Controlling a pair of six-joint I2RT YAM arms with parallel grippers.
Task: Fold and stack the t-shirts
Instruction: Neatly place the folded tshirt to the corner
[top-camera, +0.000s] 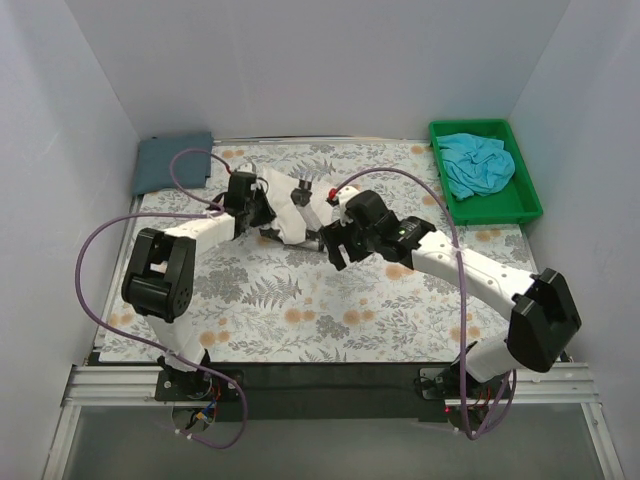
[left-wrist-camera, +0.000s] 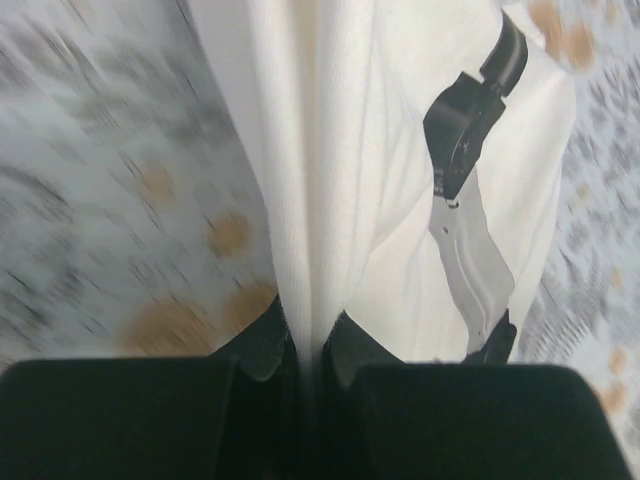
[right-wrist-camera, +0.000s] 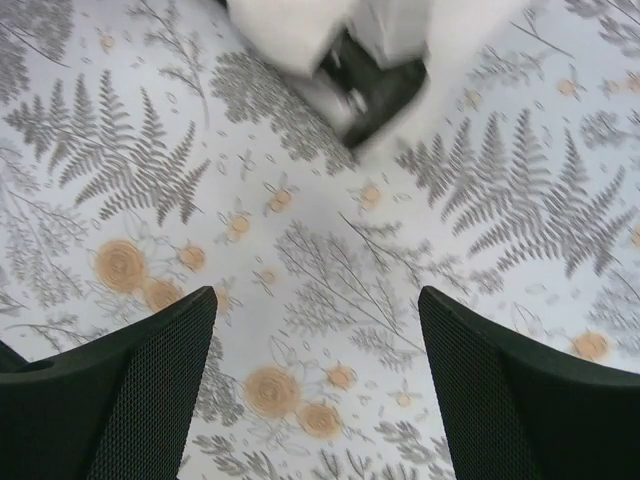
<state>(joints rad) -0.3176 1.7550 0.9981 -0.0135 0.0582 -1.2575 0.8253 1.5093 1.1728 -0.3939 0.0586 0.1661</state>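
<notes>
The cream-white t-shirt (top-camera: 292, 212) lies bunched at the back middle of the floral cover. My left gripper (top-camera: 268, 212) is shut on a ridge of this cloth (left-wrist-camera: 340, 150); the fabric runs up from between the jaws (left-wrist-camera: 310, 345), and its black and grey print (left-wrist-camera: 465, 130) shows to the right. My right gripper (top-camera: 338, 252) hangs open just in front of the shirt. Only the cover shows between its fingers (right-wrist-camera: 318, 380), with the shirt's edge (right-wrist-camera: 290, 25) beyond them. A slate blue-grey t-shirt (top-camera: 172, 162) lies folded at the back left. A turquoise t-shirt (top-camera: 478, 165) sits crumpled in a bin.
The green bin (top-camera: 497, 213) stands at the back right corner. The floral table cover (top-camera: 300, 310) spreads across the table. White walls close in the back and both sides. Purple cables loop over both arms.
</notes>
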